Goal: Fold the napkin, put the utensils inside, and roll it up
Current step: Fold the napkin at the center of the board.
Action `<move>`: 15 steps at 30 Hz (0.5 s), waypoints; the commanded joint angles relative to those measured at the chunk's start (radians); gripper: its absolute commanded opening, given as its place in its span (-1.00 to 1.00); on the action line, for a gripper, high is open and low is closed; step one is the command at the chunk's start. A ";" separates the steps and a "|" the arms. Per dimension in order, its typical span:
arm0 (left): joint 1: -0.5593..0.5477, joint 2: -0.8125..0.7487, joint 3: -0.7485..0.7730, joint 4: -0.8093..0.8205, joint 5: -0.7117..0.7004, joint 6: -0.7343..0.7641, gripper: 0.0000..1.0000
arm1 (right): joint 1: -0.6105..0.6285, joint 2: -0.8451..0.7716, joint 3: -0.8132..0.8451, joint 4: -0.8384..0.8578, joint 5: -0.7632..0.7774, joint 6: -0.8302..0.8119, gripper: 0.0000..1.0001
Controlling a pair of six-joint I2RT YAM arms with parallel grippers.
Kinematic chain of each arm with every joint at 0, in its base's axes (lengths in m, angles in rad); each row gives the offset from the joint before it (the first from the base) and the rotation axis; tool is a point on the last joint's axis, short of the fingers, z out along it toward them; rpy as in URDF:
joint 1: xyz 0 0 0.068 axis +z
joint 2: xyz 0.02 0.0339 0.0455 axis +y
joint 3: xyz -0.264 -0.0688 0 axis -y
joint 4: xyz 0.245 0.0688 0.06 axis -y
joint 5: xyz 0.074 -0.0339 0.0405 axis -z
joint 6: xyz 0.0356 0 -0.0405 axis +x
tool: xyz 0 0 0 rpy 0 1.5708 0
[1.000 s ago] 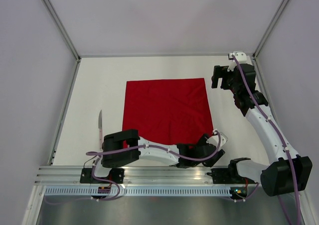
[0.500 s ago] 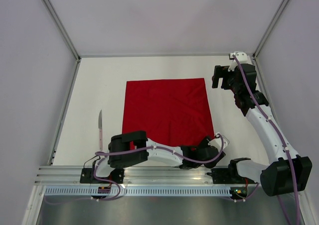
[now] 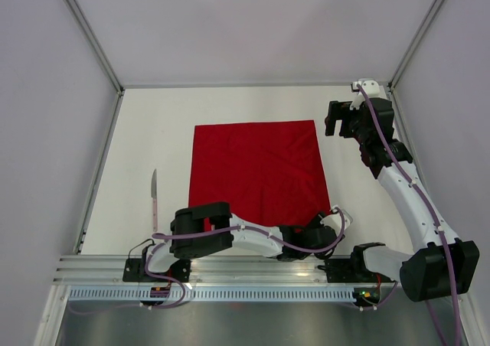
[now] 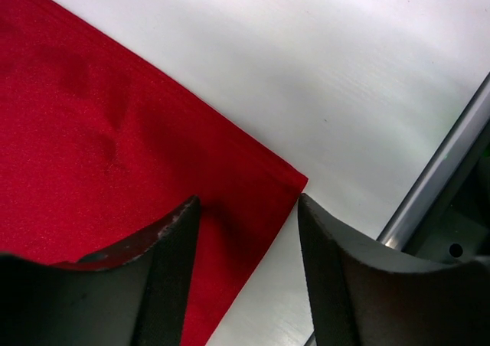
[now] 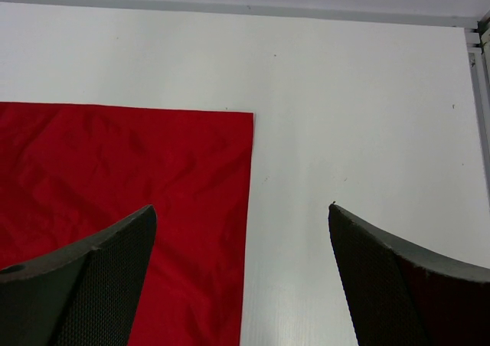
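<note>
Since a second ago the left arm (image 3: 230, 235) has sunk lower along the near edge, its elbow sliding rightward, and the left pincer (image 3: 325, 217) has crept up to the near right corner of the napkin (image 3: 256, 170); the right arm, napkin and utensil lie as they did. Seen from its own wrist, the left pincer (image 4: 246, 208) stands spread with nothing pinched: one finger (image 4: 153, 285) is over the napkin (image 4: 92, 132), the other (image 4: 344, 285) over bare desk (image 4: 344, 70) just beside the hem, and the corner of the cloth points out between them; whether the tips touch anything I cannot tell. The right pincer (image 3: 334, 120) hangs by the far right corner, spread wide and holding nothing; its wrist view shows the right pincer (image 5: 240, 208) with one finger (image 5: 92, 285) over the napkin (image 5: 115, 170) and the other over bare desk, the corner lying beyond them. Only the top view shows the whole napkin, flat and unfolded in the middle of the desk (image 3: 153, 116), and the utensil (image 3: 154, 197) lying left of it, apart from the cloth, its near end hidden by the left arm. Only the left wrist view shows the metal rail (image 4: 436, 177) close by the near corner; both wrist views show the fine wrinkles in the cloth
</note>
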 commanded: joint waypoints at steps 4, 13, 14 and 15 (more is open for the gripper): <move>-0.005 0.024 0.032 0.042 -0.024 0.046 0.01 | -0.003 -0.007 0.026 -0.013 -0.009 0.015 0.96; 0.000 -0.008 0.014 0.069 -0.017 0.071 -0.66 | -0.003 -0.009 0.026 -0.017 -0.014 0.018 0.95; 0.001 -0.016 0.008 0.074 -0.014 0.070 -0.70 | -0.003 -0.007 0.026 -0.018 -0.015 0.018 0.95; 0.003 -0.023 0.002 0.088 -0.008 0.069 -0.74 | -0.003 -0.007 0.026 -0.018 -0.015 0.017 0.96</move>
